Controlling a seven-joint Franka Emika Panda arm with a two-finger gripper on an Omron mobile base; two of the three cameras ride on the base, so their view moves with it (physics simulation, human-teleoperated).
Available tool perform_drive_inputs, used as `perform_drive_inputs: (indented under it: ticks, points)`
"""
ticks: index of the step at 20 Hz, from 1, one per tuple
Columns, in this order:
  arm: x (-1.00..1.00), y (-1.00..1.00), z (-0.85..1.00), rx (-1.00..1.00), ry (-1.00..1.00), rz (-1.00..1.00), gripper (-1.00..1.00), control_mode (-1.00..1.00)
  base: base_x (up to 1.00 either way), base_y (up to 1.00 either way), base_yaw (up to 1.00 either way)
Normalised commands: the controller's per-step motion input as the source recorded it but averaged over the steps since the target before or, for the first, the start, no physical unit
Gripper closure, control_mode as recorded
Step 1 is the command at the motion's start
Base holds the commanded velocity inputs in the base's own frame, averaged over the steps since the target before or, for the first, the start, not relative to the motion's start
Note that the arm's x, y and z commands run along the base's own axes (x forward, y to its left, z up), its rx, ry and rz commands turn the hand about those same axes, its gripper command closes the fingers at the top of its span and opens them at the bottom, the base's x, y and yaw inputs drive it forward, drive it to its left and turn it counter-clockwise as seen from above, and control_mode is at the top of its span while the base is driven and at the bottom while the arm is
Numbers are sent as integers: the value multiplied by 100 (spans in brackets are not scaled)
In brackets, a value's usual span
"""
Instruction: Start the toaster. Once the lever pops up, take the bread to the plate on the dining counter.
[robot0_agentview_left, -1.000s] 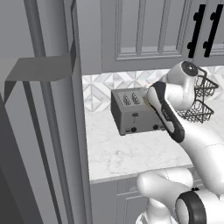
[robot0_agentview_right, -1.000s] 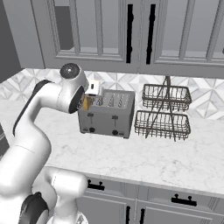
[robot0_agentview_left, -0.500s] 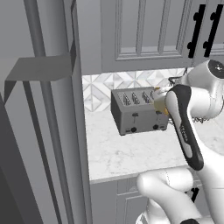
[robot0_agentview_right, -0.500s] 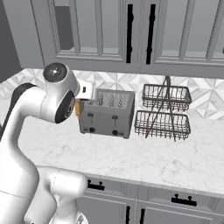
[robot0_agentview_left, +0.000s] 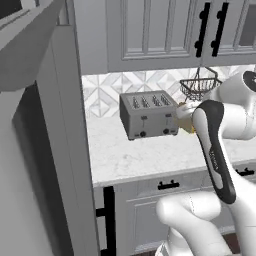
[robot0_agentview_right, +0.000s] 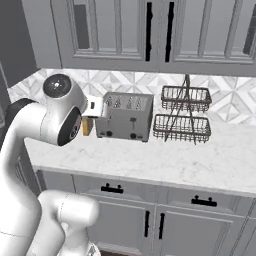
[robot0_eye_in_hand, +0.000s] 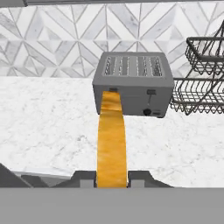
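Golden-brown crusted bread slice (robot0_eye_in_hand: 112, 140) edge-on at frame centre, long axis toward boxy grey toaster (robot0_eye_in_hand: 133, 84), two-finger gripper (robot0_eye_in_hand: 112, 178) clamped on it (lower end).

Flat, even rendered light fills all three views, with no glare or hot spots. The counter (robot0_agentview_right: 210, 160) reads bright, the cabinets a duller grey. The toaster (robot0_eye_in_hand: 133, 83) throws only a faint soft shadow at its base. A tall panel (robot0_agentview_left: 35, 150) at the left base view's near edge is dark. Edges look slightly soft and jagged; no lens distortion.

Pincer (robot0_eye_in_hand: 112, 180) clamped tight; arm raised, elbow bent.
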Motion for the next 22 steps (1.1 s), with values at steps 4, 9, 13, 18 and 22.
perform_drive_inputs:
  ticks: [4, 9, 13, 18, 22]
  points:
    - [0, 0, 0, 0, 0, 0, 100, 100, -58, -73, -38]
    - [0, 0, 0, 0, 0, 0, 100, 100, -9, -79, -57]
    - [0, 0, 0, 0, 0, 0, 100, 100, 5, -79, -63]
    - [0, 0, 0, 0, 0, 0, 100, 100, 21, -61, -69]
    - [0, 0, 0, 0, 0, 0, 100, 100, 25, -57, -70]
